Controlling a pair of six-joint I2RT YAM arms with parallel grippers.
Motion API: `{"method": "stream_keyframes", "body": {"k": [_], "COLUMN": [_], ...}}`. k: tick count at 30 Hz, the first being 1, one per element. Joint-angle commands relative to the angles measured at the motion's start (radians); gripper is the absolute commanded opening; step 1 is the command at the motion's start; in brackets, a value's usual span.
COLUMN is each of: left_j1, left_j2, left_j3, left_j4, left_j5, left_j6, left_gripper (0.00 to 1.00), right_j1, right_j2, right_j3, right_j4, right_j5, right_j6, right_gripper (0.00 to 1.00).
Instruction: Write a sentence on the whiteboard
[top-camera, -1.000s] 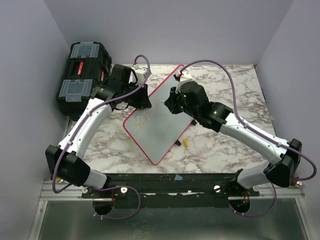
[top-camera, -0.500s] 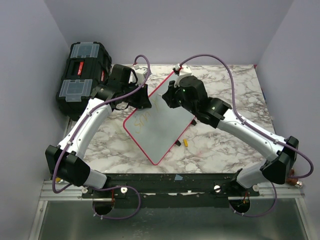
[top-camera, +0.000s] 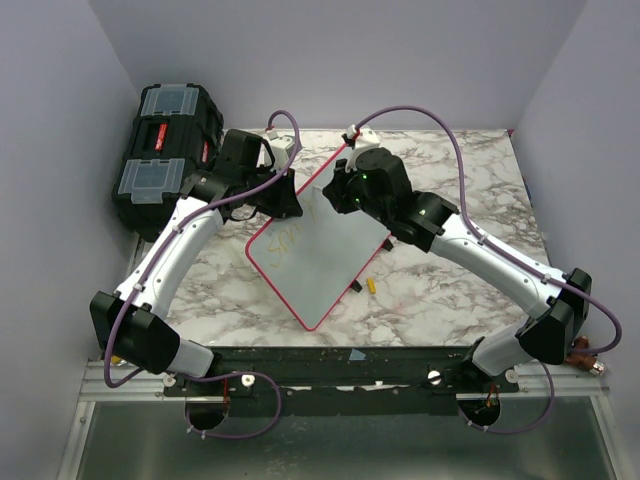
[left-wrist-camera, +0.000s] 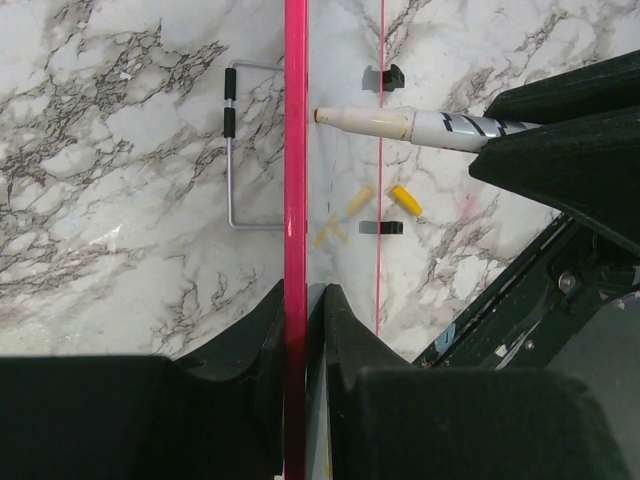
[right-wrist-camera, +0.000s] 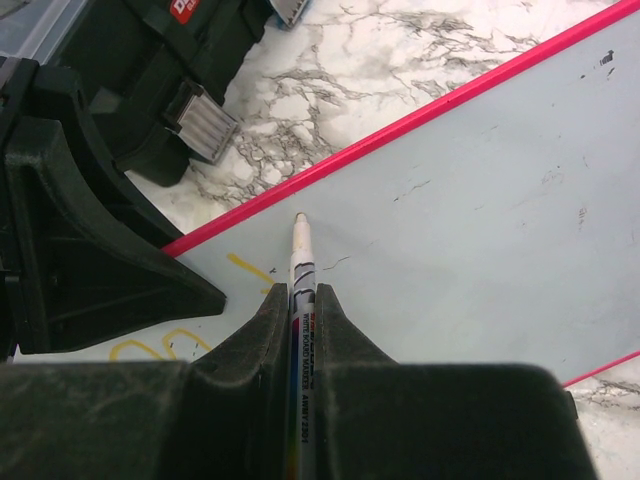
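Observation:
The whiteboard (top-camera: 322, 255) has a pink-red frame and lies tilted on the marble table. My left gripper (top-camera: 283, 200) is shut on its far-left frame edge (left-wrist-camera: 295, 150), one finger on each side, in the left wrist view (left-wrist-camera: 303, 290). My right gripper (top-camera: 341, 194) is shut on a white marker (right-wrist-camera: 300, 250), whose tip sits at the board surface (right-wrist-camera: 480, 200) just inside the frame. The marker also shows in the left wrist view (left-wrist-camera: 400, 125). Yellow letters of the sentence (top-camera: 286, 240) lie near the upper left; some strokes (right-wrist-camera: 246, 267) show beside the marker.
A black toolbox (top-camera: 165, 155) stands at the far left, close behind my left gripper, and shows in the right wrist view (right-wrist-camera: 130, 60). A yellow cap (top-camera: 371, 286) lies on the table right of the board. A bent wire stand (left-wrist-camera: 232, 150) lies beside the board.
My right gripper has moved with the marker away from me and slightly left, toward the board's far-left frame. The left gripper and board have not moved.

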Motion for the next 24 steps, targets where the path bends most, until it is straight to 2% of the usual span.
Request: {"method": "stream_keyframes", "body": {"k": [1, 24], "left_j1": [0.002, 0.002], "left_j2": [-0.040, -0.029], "left_j3": [-0.007, 0.015], "left_j4": [0.036, 0.024], "left_j5": [-0.074, -0.078], "left_j6": [0.099, 0.094], "left_gripper": [0.00, 0.00], "right_j1": [-0.005, -0.005], "right_j2": [0.016, -0.041], "right_j3": [0.015, -0.137], "right_j4": [0.012, -0.017], "right_j5": [-0.033, -0.107], "right_j6": [-0.020, 0.022], "right_gripper": [0.01, 0.01]}}
